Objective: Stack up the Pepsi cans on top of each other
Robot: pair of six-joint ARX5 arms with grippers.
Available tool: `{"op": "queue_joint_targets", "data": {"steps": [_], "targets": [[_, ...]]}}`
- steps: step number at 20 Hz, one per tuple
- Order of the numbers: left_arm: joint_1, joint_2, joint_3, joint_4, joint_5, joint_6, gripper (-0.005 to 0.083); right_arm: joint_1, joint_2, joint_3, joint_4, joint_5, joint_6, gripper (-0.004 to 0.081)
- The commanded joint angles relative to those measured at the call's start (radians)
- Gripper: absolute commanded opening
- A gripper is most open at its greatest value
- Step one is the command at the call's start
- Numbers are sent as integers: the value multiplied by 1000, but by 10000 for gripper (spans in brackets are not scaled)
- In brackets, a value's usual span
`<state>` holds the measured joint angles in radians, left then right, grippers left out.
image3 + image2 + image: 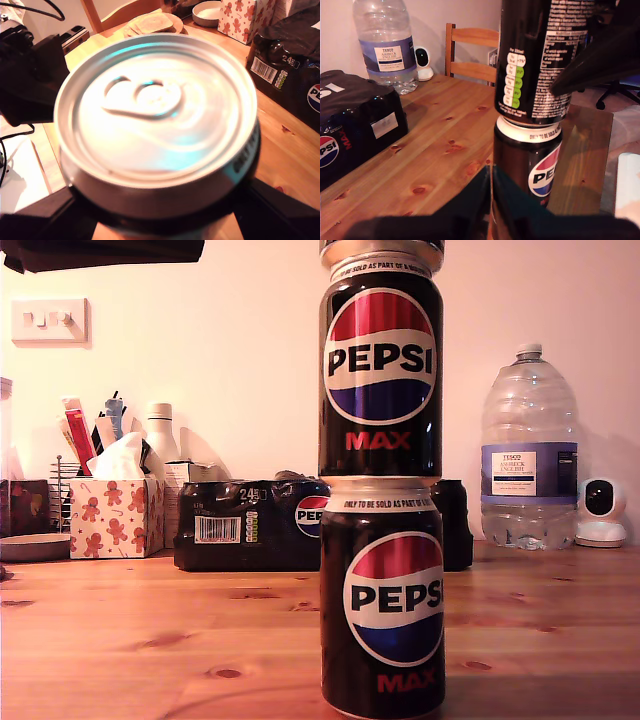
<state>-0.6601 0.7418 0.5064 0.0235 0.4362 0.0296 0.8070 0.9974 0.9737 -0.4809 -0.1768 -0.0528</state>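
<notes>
Right, the stack stands on the table (pixel 120 640) close to the exterior camera: the bottom can (pixel 382 605) is upright on the wood and the middle can (pixel 380 375) sits squarely on its rim, both logos facing that camera. The base of the top can (pixel 380 245) just shows at the upper edge of the exterior view, directly above the middle can's silver rim; I cannot tell from there whether it is touching. My second end effector (pixel 160 222) looks straight down on that top can's lid and is grasping it, with a dark finger (pixel 45 215) pressed against each side of the can body. My first end effector (pixel 522 130) is level with the joint between the upper two cans, both fingers low in front of the middle one; I cannot tell whether it is clenched or released. Behind the stack, well apart from it, lies the wrapped multipack (pixel 250 525), partly hidden by the cans in the exterior view. The water bottle (pixel 528 455) and a small white camera (pixel 602 510) stand at the exterior view's right, a gingerbread tissue box (pixel 115 517) at its left. A wooden chair (pixel 470 50) stands at the table's far edge.
</notes>
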Motion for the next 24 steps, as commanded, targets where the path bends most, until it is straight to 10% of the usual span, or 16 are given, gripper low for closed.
{"op": "queue_joint_targets", "data": {"steps": [1, 24], "targets": [[2, 2, -11, 7, 0, 5, -19, 10, -7, 43, 24, -7, 3, 653], [2, 2, -11, 11, 1, 4, -19, 11, 71, 44, -47, 4, -4, 651]]}}
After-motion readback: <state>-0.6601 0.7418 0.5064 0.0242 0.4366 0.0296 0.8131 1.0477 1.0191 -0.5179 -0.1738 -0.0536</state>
